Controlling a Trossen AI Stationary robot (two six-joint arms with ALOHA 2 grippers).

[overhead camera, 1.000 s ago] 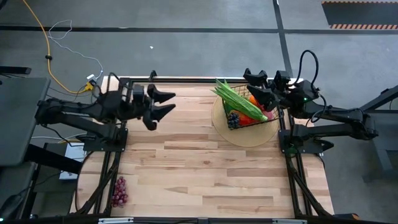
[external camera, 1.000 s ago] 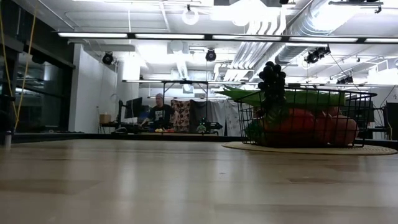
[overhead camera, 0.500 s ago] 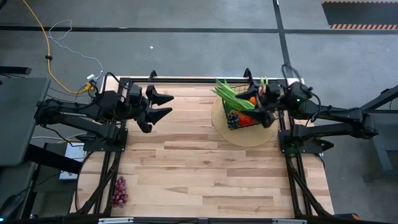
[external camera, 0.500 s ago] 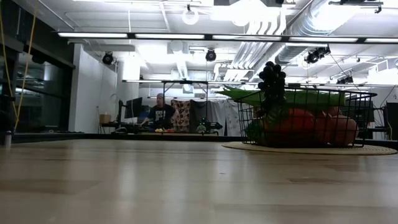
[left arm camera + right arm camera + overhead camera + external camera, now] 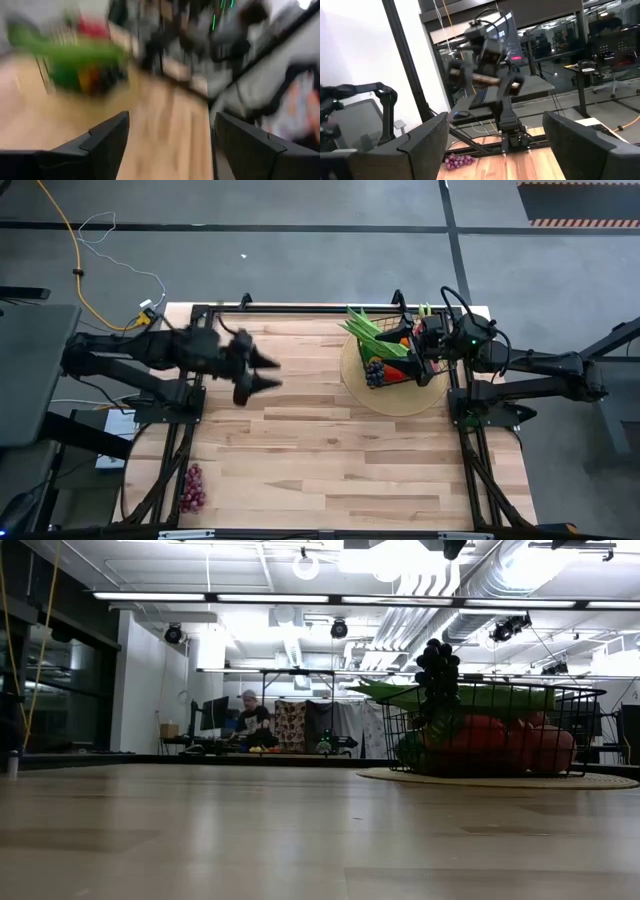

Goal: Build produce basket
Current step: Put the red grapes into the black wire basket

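Note:
The black wire basket [image 5: 398,363] stands on a round tan mat [image 5: 395,402] at the table's far right. It holds long green beans [image 5: 378,332], dark grapes [image 5: 375,370] and orange and red produce [image 5: 495,745]. My right gripper [image 5: 413,352] hovers open and empty high above the basket. My left gripper [image 5: 274,372] is open and empty above the table's far left part, pointing toward the basket. The left wrist view [image 5: 171,120] shows the basket [image 5: 80,67] blurred ahead. A loose bunch of reddish grapes [image 5: 190,488] lies at the table's near left corner.
The right wrist view looks past the open fingers [image 5: 495,120] across the table to the left arm [image 5: 487,65] and the loose grapes [image 5: 459,161]. Bare wooden tabletop [image 5: 330,450] spreads between the arms. A person sits far off in the room [image 5: 250,715].
My right gripper has gone a little toward the table's left and near edge and turned, and now stands over the basket. My left gripper has swung a little toward the near edge and turned. The basket and produce have kept still.

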